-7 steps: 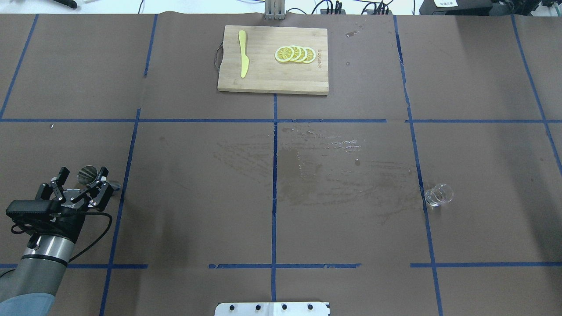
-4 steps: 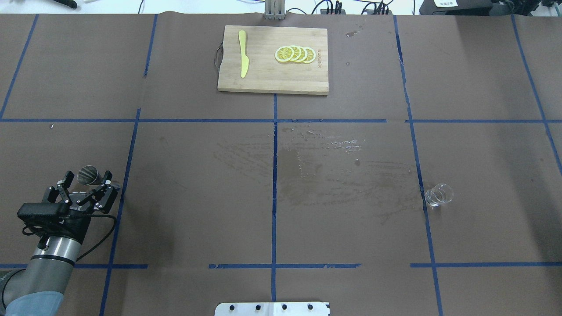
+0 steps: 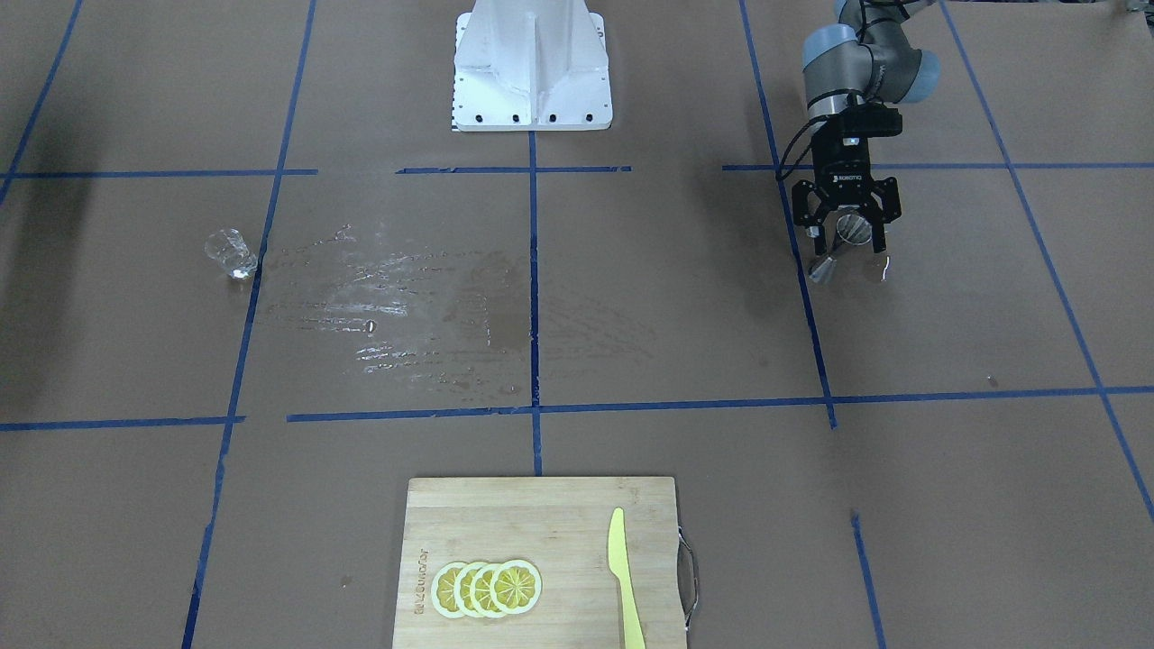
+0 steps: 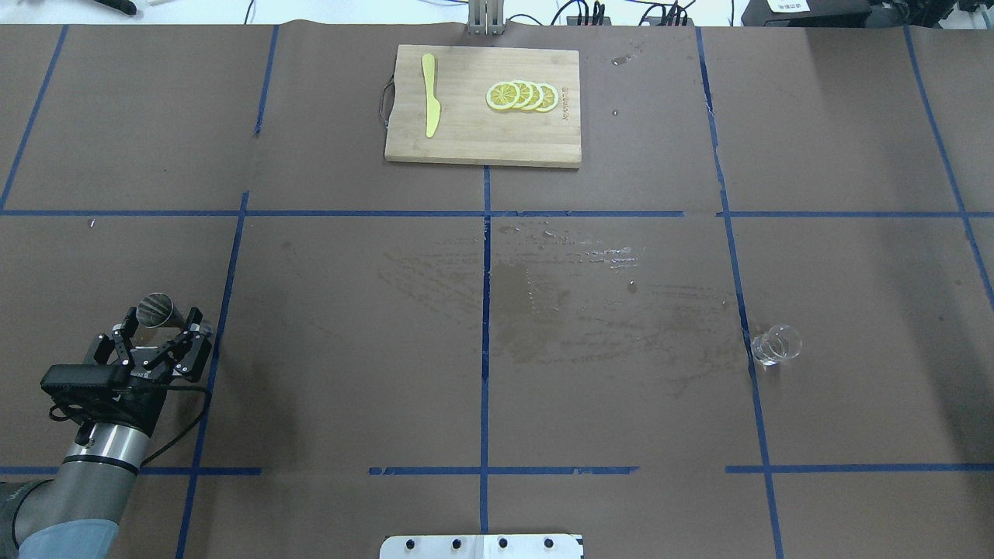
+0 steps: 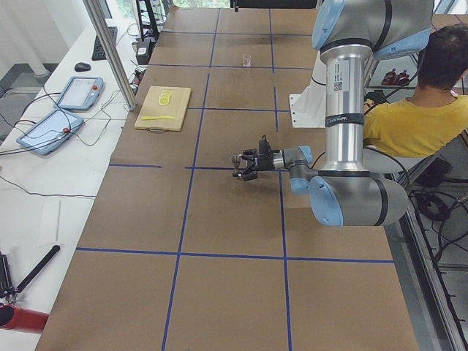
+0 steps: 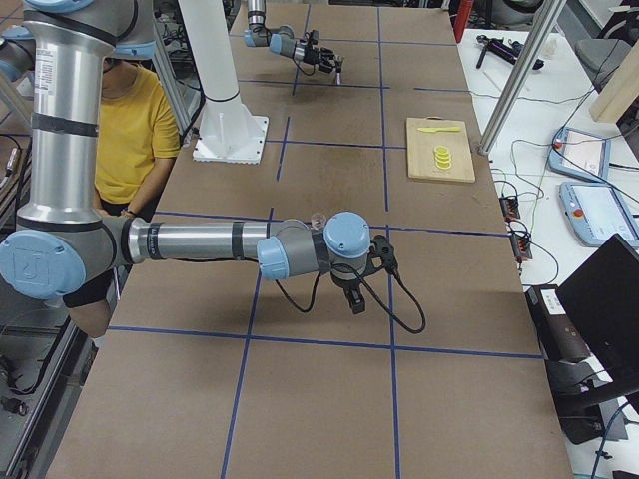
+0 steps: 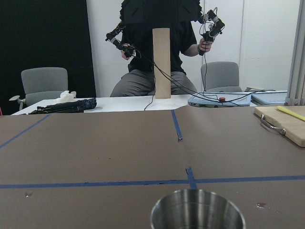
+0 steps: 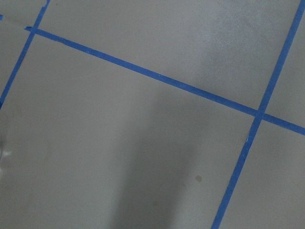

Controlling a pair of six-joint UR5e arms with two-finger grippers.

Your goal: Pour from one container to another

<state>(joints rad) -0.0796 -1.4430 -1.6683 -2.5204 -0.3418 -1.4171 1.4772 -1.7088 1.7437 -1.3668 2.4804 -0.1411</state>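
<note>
The steel jigger [image 4: 154, 307] stands upright on the brown table at the near left, at the far right in the front view [image 3: 846, 232]. My left gripper [image 4: 161, 320] is open, its fingers [image 3: 879, 236] on either side of the jigger and not closed on it. The left wrist view shows only the jigger's rim [image 7: 198, 210] at the bottom edge. The clear glass cup [image 4: 775, 345] stands alone at the right, small at the left in the front view [image 3: 231, 253]. My right gripper [image 6: 353, 297] shows in the right side view and at the top edge of the left view, hanging low over the table near the glass; I cannot tell its state.
A wooden cutting board [image 4: 466, 140] with lemon slices [image 4: 522, 96] and a yellow knife [image 4: 429, 95] lies at the far centre. A wet smear [image 4: 559, 295] covers the table's middle. Blue tape lines grid the surface. An operator in yellow [image 5: 420, 117] sits beside the robot.
My left gripper has come down a little and begun to close, still open. The jigger stayed where it stood. The glass has not moved.
</note>
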